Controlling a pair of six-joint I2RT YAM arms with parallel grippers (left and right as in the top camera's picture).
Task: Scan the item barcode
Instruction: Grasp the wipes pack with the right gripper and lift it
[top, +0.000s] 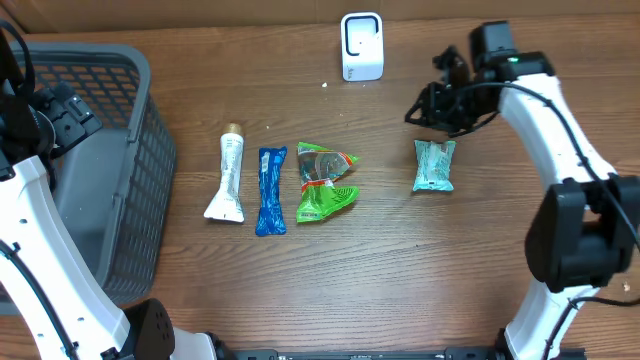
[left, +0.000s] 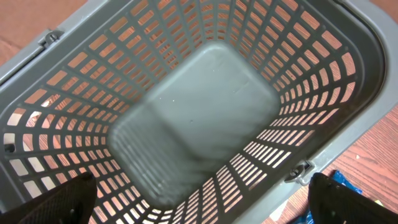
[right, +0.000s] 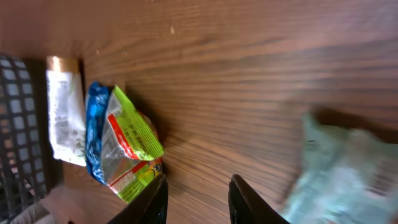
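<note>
Teal packet (top: 434, 165) lies by the scanner (top: 362, 45), right gripper (right: 194, 200) beside it empty, jaws slightly apart, left gripper (left: 208, 199) gaping over the basket (top: 150, 160), and whether it's scanned yet is hard to tell.

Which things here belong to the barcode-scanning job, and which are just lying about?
In the job: teal packet, white scanner, right gripper.
Lying about: white tube, blue packet, green packet, grey basket.

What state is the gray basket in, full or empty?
Empty: the left wrist view looks into the basket and shows only its bare floor.
</note>
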